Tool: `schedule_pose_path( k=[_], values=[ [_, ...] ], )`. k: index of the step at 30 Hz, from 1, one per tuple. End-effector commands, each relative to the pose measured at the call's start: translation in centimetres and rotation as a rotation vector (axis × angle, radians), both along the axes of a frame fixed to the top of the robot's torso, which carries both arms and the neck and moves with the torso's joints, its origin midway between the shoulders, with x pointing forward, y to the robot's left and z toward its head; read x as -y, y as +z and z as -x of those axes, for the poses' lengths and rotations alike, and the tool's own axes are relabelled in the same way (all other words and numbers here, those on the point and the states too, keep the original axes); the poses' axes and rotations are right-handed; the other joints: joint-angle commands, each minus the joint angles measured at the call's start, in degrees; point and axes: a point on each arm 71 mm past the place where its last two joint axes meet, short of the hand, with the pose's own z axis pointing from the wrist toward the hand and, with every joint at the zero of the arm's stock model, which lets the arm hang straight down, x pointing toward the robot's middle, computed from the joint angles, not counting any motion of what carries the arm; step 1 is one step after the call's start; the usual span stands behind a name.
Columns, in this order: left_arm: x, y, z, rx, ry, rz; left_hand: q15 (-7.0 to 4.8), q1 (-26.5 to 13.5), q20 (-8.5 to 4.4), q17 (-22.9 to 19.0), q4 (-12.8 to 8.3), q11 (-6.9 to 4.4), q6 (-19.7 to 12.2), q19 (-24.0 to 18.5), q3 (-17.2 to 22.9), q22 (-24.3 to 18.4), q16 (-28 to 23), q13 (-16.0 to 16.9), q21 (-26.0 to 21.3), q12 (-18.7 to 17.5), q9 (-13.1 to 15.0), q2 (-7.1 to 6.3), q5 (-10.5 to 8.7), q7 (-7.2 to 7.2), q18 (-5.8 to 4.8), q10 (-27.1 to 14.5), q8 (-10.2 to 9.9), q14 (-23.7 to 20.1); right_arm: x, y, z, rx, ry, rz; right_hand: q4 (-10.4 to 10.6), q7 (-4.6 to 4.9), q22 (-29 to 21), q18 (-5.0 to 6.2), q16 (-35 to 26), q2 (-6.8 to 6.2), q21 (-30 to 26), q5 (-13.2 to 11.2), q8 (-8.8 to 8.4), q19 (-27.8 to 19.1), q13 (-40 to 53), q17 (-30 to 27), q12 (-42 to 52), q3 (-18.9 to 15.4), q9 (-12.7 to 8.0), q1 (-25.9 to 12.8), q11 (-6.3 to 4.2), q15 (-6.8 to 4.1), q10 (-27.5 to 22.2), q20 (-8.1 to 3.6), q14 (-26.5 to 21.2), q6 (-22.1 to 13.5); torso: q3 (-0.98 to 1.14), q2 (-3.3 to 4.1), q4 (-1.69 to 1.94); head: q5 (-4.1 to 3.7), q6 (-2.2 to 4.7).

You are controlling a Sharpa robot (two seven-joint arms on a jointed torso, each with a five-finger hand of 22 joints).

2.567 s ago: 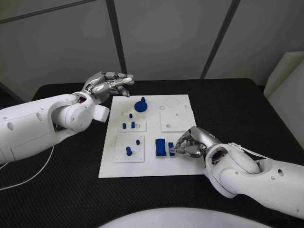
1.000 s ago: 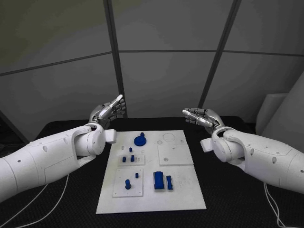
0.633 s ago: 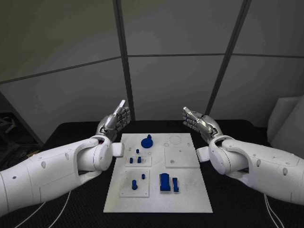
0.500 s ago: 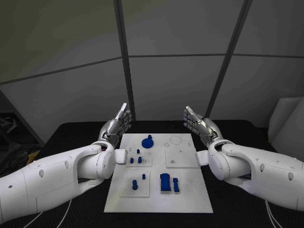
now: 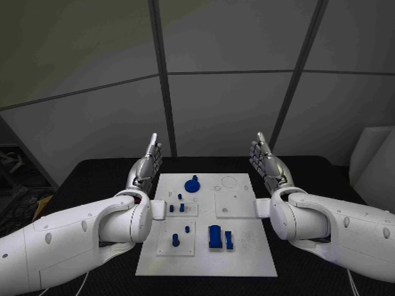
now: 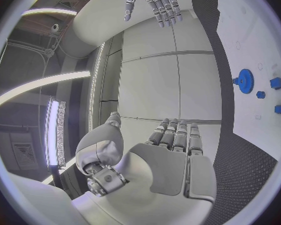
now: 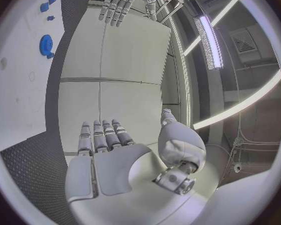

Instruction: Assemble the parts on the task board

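The black bench point(image 5: 91, 169) spreads out below me, and the white task board point(image 5: 242, 259) lies flat in the middle of it. My left hand point(image 5: 147, 165) is raised above the board's far left corner, fingers straight and close together, holding nothing. My right hand point(image 5: 267, 162) is raised the same way above the far right corner, flat, fingers extended, nothing in it. Neither touches the board. On the board, the blue gear point(image 5: 192, 184) stands near the far edge, left of centre. The blue block point(image 5: 215, 236) stands nearer to me, with a slimmer blue piece point(image 5: 229, 240) just beside it. Small blue pegs point(image 5: 175, 240) stand in the left plates.
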Motion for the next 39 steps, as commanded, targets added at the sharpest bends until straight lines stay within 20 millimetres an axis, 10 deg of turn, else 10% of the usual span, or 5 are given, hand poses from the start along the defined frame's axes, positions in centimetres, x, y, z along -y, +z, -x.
schedule_pose_path(
  k=[1, 15, 18, 25, 39],
  values=[
    [-0.06, 0.46, -0.03, 0.046, 0.014, -0.029, -0.06, -5.19, -0.88, -0.08, -0.14, -0.03, -3.67, -2.00, -0.48, -1.66, -0.34, -0.07, -0.36, -0.34, -0.07, -0.02, -0.19, -0.04, -0.45, -3.74, -0.28, -3.15, 0.16, 0.26, -0.02, 0.019, -0.030, 0.000, 0.06, -0.13, -2.26, -1.26, -0.27, -0.01, -0.38, -0.51, -0.23, -2.90, -0.09, -0.06, -0.21, 1.03, -0.12, -5.70, -0.10, -0.07, -3.67, -0.90, -3.51, -3.57, 0.00, 0.00, 0.00, 0.00, -0.01],
    [-0.06, 0.46, -0.03, 0.046, 0.014, -0.029, -0.06, -10.10, -0.88, -0.08, -0.14, -0.03, -7.03, -6.50, -0.48, -1.66, -0.34, -0.07, -0.36, -0.34, -0.07, -0.02, -0.19, -0.04, -0.45, -7.19, -0.28, -6.02, 0.16, 0.26, -0.02, 0.019, -0.030, 0.000, 0.06, -0.13, -2.26, -1.26, -0.27, -0.01, -0.38, -0.51, -0.23, -9.41, -0.09, -0.06, -0.21, 1.03, -0.12, -11.01, -0.10, -0.07, -6.95, -0.90, -6.70, -6.89, 0.00, 0.00, 0.00, 0.00, -0.01],
    [-0.06, 0.46, -0.03, 0.046, 0.014, -0.029, -0.06, -16.82, -0.88, -0.08, -0.14, -0.03, -11.81, -6.50, -0.48, -1.66, -0.34, -0.07, -0.36, -0.34, -0.07, -0.02, -0.19, -0.04, -0.45, -12.04, -0.28, -10.21, 0.16, 0.26, -0.02, 0.019, -0.030, 0.000, 0.06, -0.13, -2.26, -1.26, -0.27, -0.01, -0.38, -0.51, -0.23, -9.41, -0.09, -0.06, -0.21, 1.03, -0.12, -11.92, -0.10, -0.07, -7.59, -0.90, -7.24, -7.46, 0.00, 0.00, 0.00, 0.00, -0.01],
    [-0.06, 0.46, -0.03, 0.046, 0.014, -0.029, -0.06, -16.82, -0.88, -0.08, -0.14, -0.03, -11.81, -6.50, -0.48, -1.66, -0.34, -0.07, -0.36, -0.34, -0.07, -0.02, -0.19, -0.04, -0.45, -12.04, -0.28, -10.21, 0.16, 0.26, -0.02, 0.019, -0.030, 0.000, 0.06, -0.13, -2.26, -1.26, -0.27, -0.01, -0.38, -0.51, -0.23, -9.41, -0.09, -0.06, -0.21, 1.03, -0.12, -18.35, -0.10, -0.07, -11.80, -0.90, -11.29, -11.55, 0.00, 0.00, 0.00, 0.00, -0.01],
    [-0.06, 0.46, -0.03, 0.046, 0.014, -0.029, -0.06, -16.82, -0.88, -0.08, -0.14, -0.03, -11.81, -6.50, -0.48, -1.66, -0.34, -0.07, -0.36, -0.34, -0.07, -0.02, -0.19, -0.04, -0.45, -12.04, -0.28, -10.21, 0.16, 0.26, -0.02, 0.019, -0.030, 0.000, 0.06, -0.13, -2.26, -1.26, -0.27, -0.01, -0.38, -0.51, -0.23, -9.41, -0.09, -0.06, -0.21, 1.03, -0.12, -18.35, -0.10, -0.07, -11.80, -0.90, -11.29, -11.55, 0.00, 0.00, 0.00, 0.00, -0.01]
  ],
)
